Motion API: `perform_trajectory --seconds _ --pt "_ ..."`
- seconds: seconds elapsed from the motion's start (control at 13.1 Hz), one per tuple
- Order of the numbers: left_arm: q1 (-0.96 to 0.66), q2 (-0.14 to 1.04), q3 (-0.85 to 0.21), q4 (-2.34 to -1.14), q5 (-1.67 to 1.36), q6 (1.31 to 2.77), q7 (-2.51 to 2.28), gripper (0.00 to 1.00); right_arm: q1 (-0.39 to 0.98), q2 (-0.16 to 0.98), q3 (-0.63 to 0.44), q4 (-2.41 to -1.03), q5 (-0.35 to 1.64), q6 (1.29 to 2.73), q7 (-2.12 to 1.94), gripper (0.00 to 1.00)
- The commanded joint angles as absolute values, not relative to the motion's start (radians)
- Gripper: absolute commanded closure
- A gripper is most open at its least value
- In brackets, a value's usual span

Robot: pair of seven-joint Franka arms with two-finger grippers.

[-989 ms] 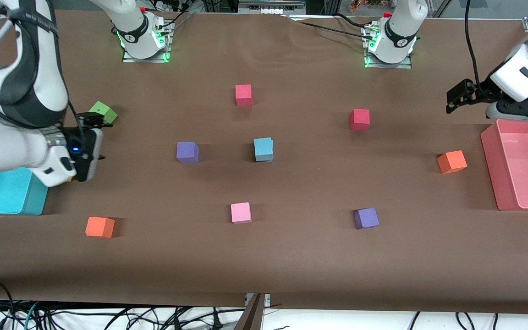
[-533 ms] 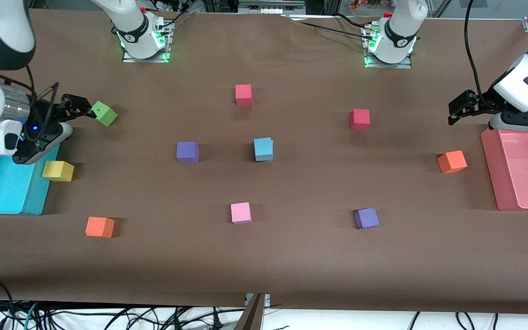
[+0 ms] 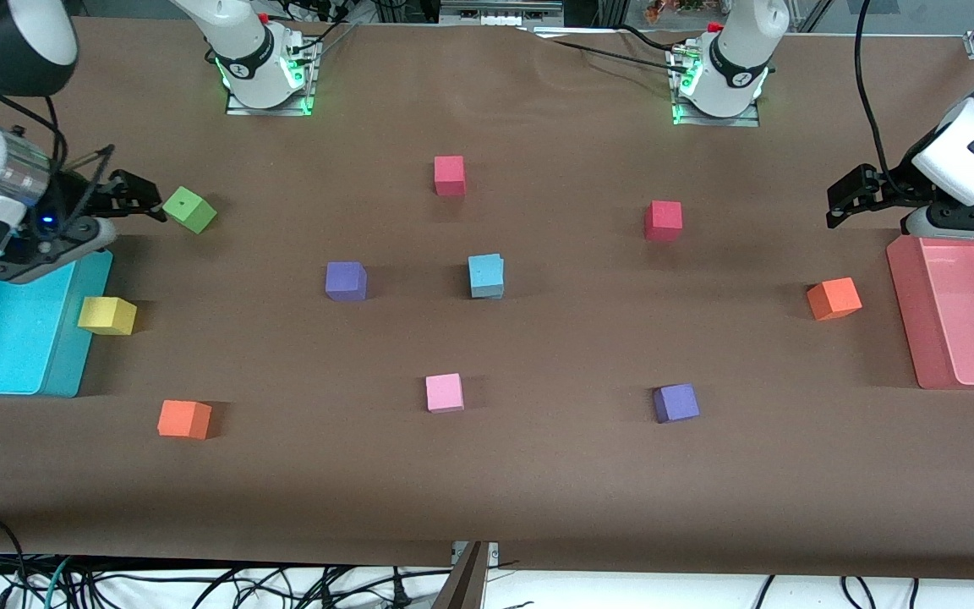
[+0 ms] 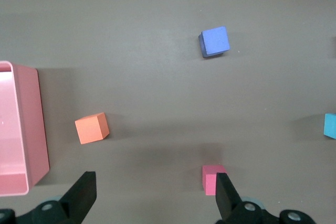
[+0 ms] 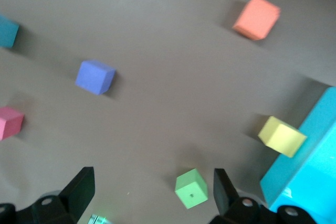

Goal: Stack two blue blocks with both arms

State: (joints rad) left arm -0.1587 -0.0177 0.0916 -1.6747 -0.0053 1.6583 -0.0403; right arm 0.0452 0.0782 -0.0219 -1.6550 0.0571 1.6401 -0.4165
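Both grippers hang apart and empty, well off from the blue blocks.
Right gripper [image 3: 128, 196], jaws wide, is over the counter [image 3: 538, 474] by the green cube [image 3: 189, 209]; left gripper [image 3: 850, 193], also wide, hovers beside the pink bin [image 3: 905, 304]. The blue blocks [image 3: 486, 275] appear already stacked mid-counter, somewhat nearer the right gripper.

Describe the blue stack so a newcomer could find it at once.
Start at the middle of the brown table. The blue stack stands there, beside a purple cube and farther from the front camera than the pink cube. It alone is sky-blue and two cubes high.
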Motion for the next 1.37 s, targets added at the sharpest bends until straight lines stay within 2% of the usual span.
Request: perform_trajectory --seconds 0.0,0.23,0.46,0.53,1.29 --pt "-0.152 -0.005 0.094 -1.626 -0.023 1.626 -0.066 0.0 -0.033 0.029 0.003 -1.687 0.041 1.67 -0.4 0.0" --pt "-0.152 0.006 0.097 -1.618 -0.023 1.611 -0.06 0.0 -0.074 -0.011 0.002 -1.683 0.043 1.675 -0.299 0.0" --pt "-0.164 0.006 0.075 -1.606 -0.026 1.586 -0.066 0.0 -0.075 -0.044 0.011 -1.68 -0.03 1.57 -0.119 0.0" --pt "-0.164 0.008 0.075 -1.603 -0.031 1.588 -0.064 0.0 -0.077 -0.049 0.044 -1.678 -0.061 1.559 -0.059 0.0" --pt "-0.149 0.054 0.081 -1.552 -0.026 1.591 -0.058 0.0 -0.092 -0.028 0.046 -1.675 0.012 1.601 -0.026 0.0"
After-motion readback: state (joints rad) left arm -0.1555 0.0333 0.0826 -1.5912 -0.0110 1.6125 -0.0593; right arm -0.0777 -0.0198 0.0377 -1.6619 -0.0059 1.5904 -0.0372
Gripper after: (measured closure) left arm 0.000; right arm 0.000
